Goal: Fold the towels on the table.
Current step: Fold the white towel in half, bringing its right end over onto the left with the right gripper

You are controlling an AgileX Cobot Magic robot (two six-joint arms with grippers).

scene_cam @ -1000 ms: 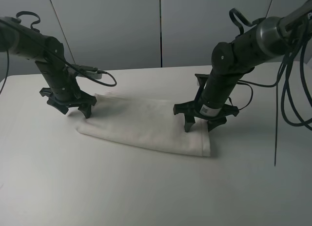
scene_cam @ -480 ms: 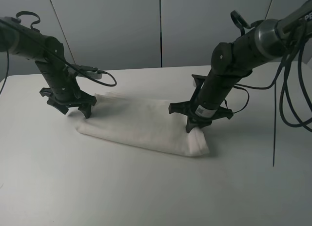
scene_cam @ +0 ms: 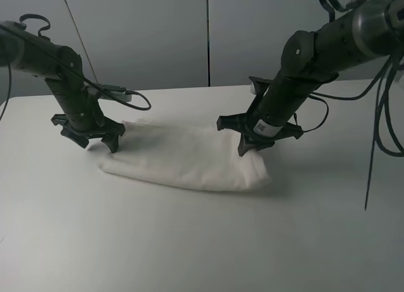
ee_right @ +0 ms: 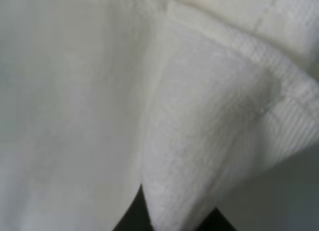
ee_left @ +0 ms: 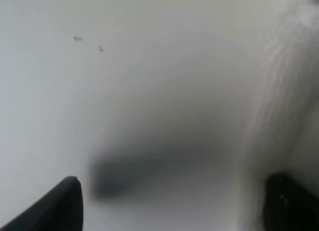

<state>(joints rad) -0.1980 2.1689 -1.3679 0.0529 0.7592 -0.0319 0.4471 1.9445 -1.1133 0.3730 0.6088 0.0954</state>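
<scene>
Towel [scene_cam: 183, 159]: vs 1 s ago, its right end is now bunched up and drawn in twd the middle, so the strip reads shorter. It was flat w/ a squared corner before.

Right tool [scene_cam: 246, 150]: jaws were spread over that end 1 s ago, now pinched together on the towel's right end w/ cloth gathered under them. Right wrist view: a fold of terry [ee_right: 209, 116] hangs between the dark fingertips [ee_right: 132, 218], woven border stripe visible.

Left tool [scene_cam: 100, 144]: no change, jaws wide apart, nothing in them, sitting at the towel's left far corner. Left wrist view is blurred: one finger [ee_left: 60, 206] over bare table, the other at the cloth edge [ee_left: 294, 81].

Count: 1 towel, 1 table [scene_cam: 189, 241], 2 arms, 2 tools.

Position: towel lies across mid-table, nearer the far edge than the near edge.

Surroundings: dark cables [scene_cam: 379, 115] hang at the right, grey wall panels [scene_cam: 145, 33] behind. Right arm hides the towel's far right corner.
</scene>
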